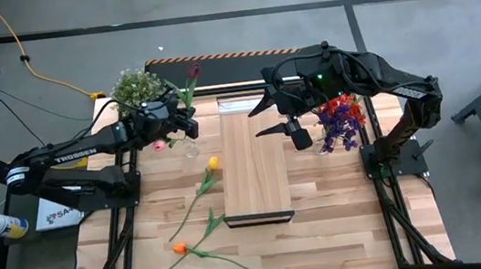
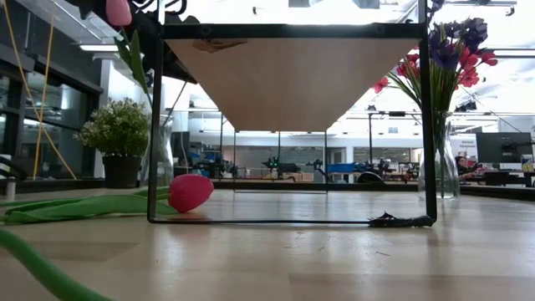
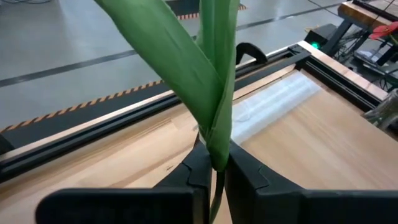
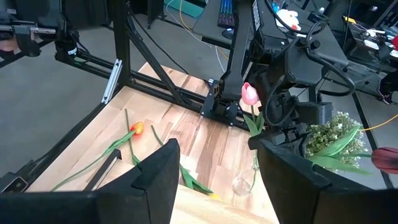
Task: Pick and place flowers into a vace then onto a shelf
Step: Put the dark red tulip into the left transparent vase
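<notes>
Left arm (image 1: 73, 158) reads "TROSSEN"; left gripper (image 3: 211, 163) pinches stem (image 3: 216, 118).

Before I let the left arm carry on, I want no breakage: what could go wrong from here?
1. The left claw pinches the maroon flower's thin stem low down, so the head could swing and miss the clear vase.
2. That vase looks light, and a nudge from the claw or stem may tip it.
3. The pink flower leans out of the vase, so a new stem could catch on it.
</notes>
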Robot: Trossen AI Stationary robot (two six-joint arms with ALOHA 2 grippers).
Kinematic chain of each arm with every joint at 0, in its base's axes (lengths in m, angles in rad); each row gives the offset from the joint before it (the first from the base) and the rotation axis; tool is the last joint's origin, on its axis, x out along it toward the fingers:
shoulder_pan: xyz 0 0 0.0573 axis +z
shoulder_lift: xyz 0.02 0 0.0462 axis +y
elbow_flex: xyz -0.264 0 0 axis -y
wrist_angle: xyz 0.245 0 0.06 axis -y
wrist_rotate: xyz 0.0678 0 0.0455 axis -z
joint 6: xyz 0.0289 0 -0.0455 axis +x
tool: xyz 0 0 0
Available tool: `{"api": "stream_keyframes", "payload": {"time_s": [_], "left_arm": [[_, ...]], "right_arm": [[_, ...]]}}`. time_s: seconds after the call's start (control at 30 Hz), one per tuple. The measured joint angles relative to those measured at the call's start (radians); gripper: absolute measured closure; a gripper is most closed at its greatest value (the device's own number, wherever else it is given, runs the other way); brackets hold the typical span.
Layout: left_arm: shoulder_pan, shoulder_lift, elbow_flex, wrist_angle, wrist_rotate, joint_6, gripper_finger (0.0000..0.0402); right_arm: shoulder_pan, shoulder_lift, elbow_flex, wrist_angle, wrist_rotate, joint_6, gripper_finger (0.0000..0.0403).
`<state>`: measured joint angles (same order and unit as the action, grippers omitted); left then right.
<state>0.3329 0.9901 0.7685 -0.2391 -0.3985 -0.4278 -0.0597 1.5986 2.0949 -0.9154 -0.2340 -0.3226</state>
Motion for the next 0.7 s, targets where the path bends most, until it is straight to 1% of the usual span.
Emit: {"api": "stream_keyframes", "payload": {"time_s": [0.13,0.43,0.7], "left_arm": [[0.000,0.000,0.000,-0.010,0.028,0.000,0.0331],[0.000,-0.002,0.000,-0.073,0.032,-0.044,0.0337],[0.000,-0.044,0.001,-0.109,0.069,-0.052,0.0339]], "right_arm": [[0.000,0.000,0.000,0.000,0.000,0.006,0.0198],[0.000,0.000,0.000,0.000,0.000,0.007,0.0198],[0.000,0.000,0.000,0.000,0.000,0.007,0.0199]]}}
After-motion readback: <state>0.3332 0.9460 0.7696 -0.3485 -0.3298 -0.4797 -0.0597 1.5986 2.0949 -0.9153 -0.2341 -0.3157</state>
